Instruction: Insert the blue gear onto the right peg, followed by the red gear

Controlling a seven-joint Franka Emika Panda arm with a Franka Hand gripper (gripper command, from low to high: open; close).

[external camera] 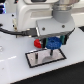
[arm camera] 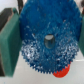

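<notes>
My gripper point(external camera: 54, 45) is shut on the blue gear point(external camera: 54, 42) and holds it flat just above the right part of the grey base plate point(external camera: 46, 59). In the wrist view the blue gear point(arm camera: 45, 40) fills the frame between the green finger pads point(arm camera: 9, 44), and its centre hole shows. The red gear point(external camera: 36, 43) lies on the white table behind the plate, at the exterior view's left of the gripper. It also shows as a red edge in the wrist view point(arm camera: 62, 72). The right peg shows as a dark post just below the blue gear.
The white arm body point(external camera: 35, 15) fills the space above and behind the plate. The white table point(external camera: 12, 67) stretches around the black-bordered plate. Dark cables point(external camera: 15, 32) run along the back at the exterior view's left.
</notes>
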